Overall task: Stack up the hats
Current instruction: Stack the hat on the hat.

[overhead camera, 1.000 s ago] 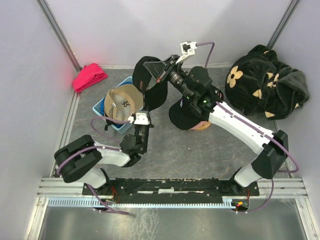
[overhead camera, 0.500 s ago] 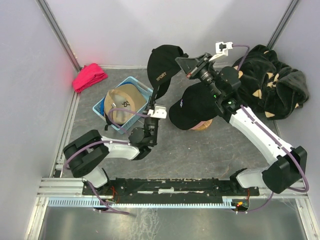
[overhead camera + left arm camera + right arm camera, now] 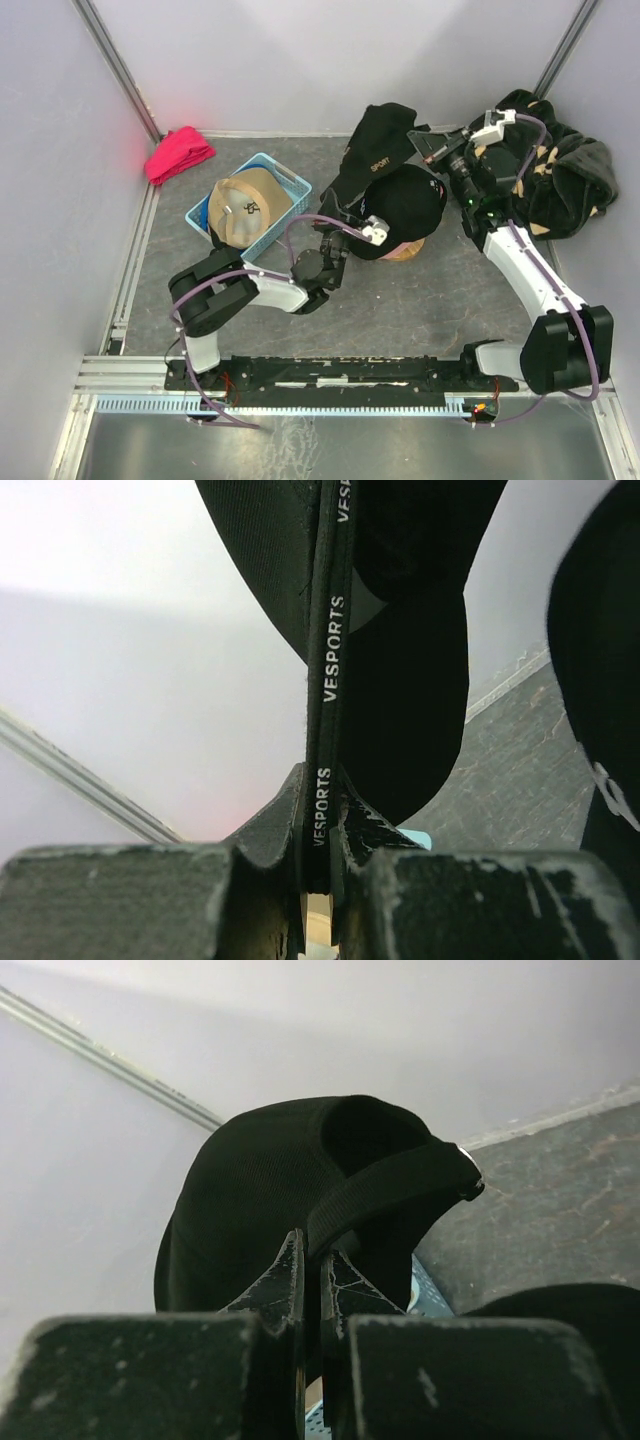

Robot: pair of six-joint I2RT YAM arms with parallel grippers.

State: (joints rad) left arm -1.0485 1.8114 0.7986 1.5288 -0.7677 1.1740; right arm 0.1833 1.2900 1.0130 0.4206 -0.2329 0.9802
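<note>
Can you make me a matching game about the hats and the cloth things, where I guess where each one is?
Things:
1. tan soft baseball cap
2. black soft cap with white lettering
3. small red-pink cloth bundle
4. big black plush fabric with beige flowers

Places:
A. far left corner
B. pinched by the left end effector and the right end effector
C. far right side
D. in the blue plastic basket

Pairs: 1-D, 2-B, 3-A, 4-C
</note>
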